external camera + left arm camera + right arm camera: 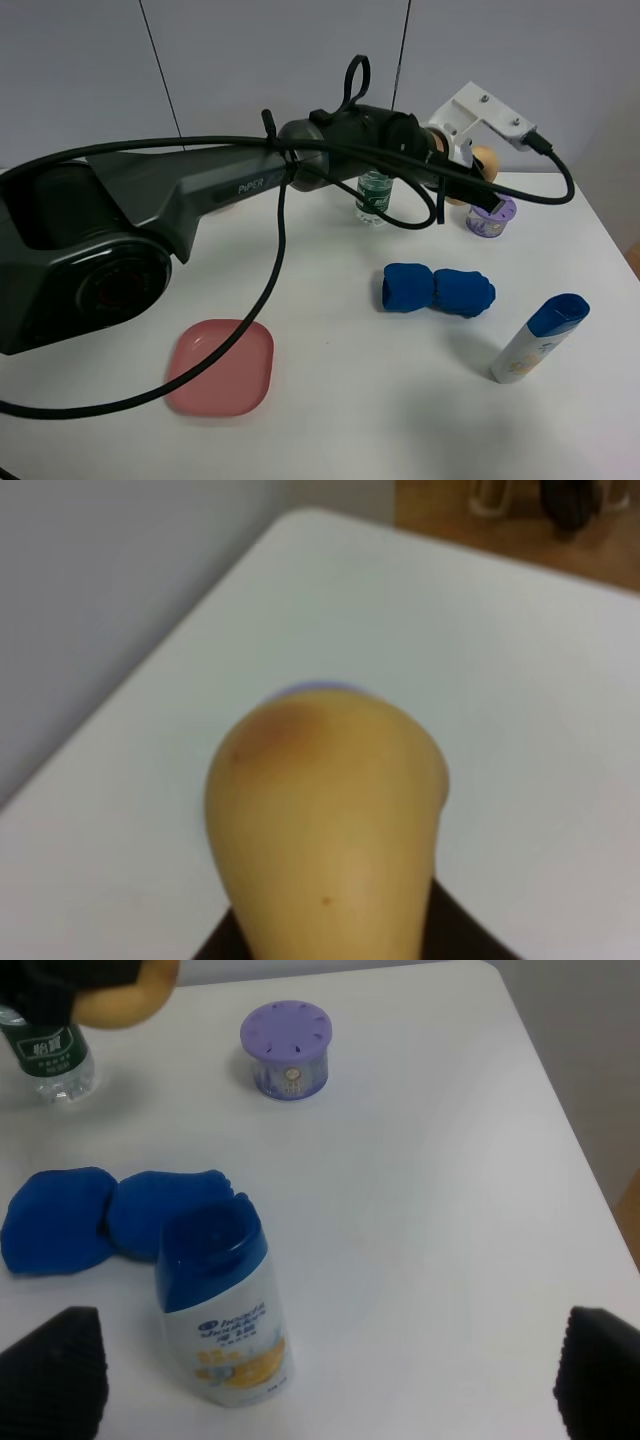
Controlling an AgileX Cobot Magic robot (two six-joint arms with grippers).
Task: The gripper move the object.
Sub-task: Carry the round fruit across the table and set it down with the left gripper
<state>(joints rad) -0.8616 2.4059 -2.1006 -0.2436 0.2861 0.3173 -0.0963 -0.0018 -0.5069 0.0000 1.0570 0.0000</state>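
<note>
object point(325, 820): 1 smooth tan-orange rounded lump, brownish blush at its tip, faint specks; gripped between left fingers point(470, 945), above surface point(520, 680). right fingers point(600, 1370): spread wide, holding nothing.

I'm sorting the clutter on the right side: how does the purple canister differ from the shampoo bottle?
The purple canister is squat and round; the shampoo bottle is longer and slimmer. The canister is purple all over with a slotted lid, while the bottle is white with a blue cap. The canister sits toward the far side, the bottle nearer the front edge. Both rest on the white table.
</note>
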